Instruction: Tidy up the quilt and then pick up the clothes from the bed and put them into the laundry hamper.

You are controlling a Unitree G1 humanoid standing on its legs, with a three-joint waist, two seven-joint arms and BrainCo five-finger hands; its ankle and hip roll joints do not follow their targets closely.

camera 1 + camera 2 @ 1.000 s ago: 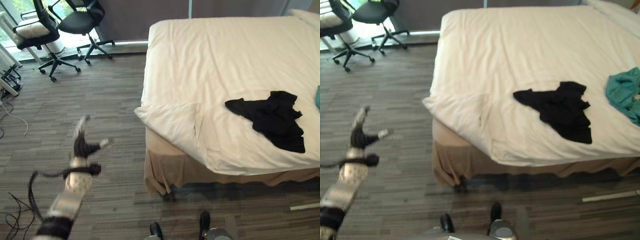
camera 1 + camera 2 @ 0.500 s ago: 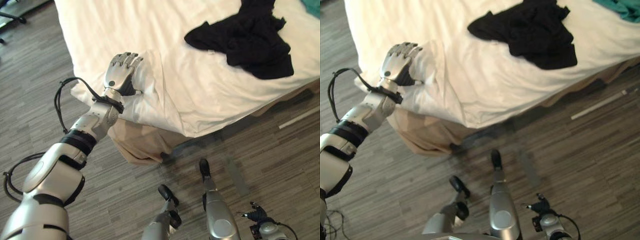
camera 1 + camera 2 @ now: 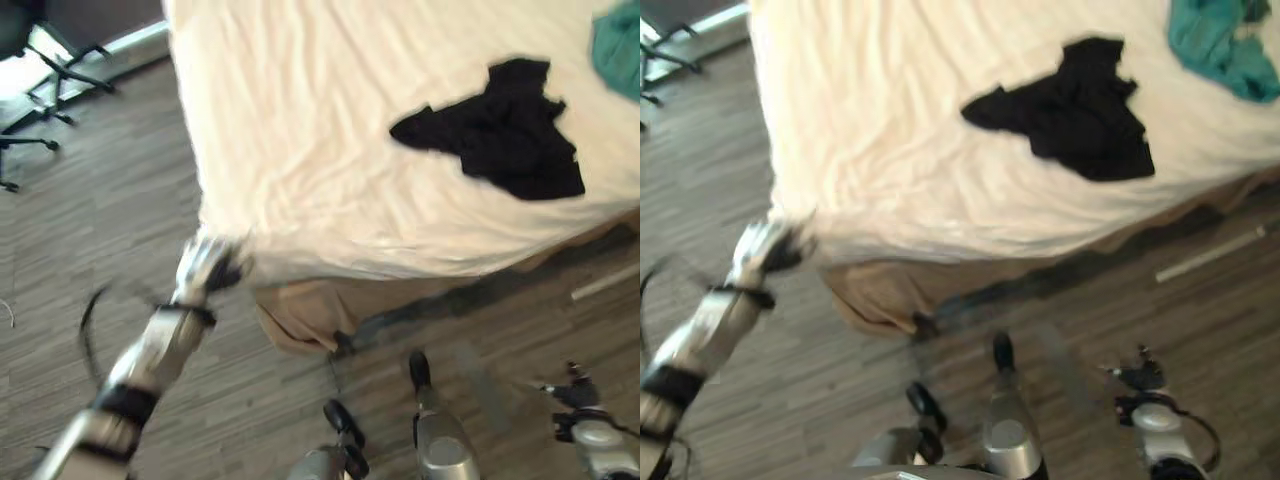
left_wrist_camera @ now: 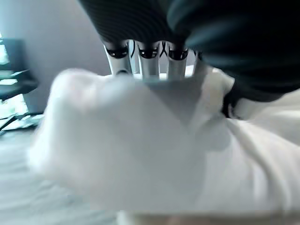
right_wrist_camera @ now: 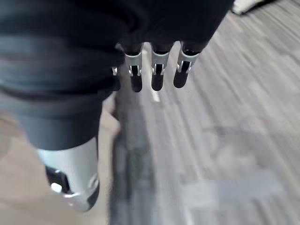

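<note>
White cotton quilt (image 3: pixel 330 150) covers the bed, its near corner bunched in the robot's left hand (image 3: pixel 205 268), whose fingers (image 4: pixel 150 58) curl around the fabric. A crumpled black garment (image 3: pixel 495 130) and a teal garment (image 3: pixel 1215 40) lie on top. The right hand (image 5: pixel 157 70) hangs above the grey wood-plank floor (image 5: pixel 225 140), fingers relaxed, holding nothing.

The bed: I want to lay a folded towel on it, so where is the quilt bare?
The white quilt is bare from its left edge across to the black garment. It is crowded on the right, where the teal garment lies beside the black one. The left robot hand is at the near-left corner.
</note>
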